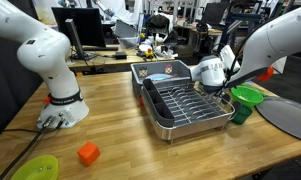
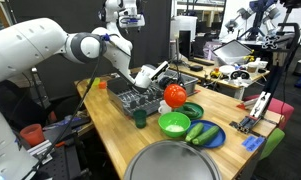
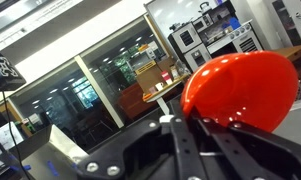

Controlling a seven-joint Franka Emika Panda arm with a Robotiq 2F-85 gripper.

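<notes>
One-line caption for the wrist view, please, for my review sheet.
Wrist view: gripper shut on a glossy red rounded object, with glass-fronted rooms in the background.

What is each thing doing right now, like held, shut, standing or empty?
gripper: shut on the red bowl.
red bowl: held up off the table, tipped on edge.
dish rack: standing on the table, looks empty.
green cup: upright beside the dish rack.
green bowl: upright on the table.
orange block: lying loose on the table.
</notes>
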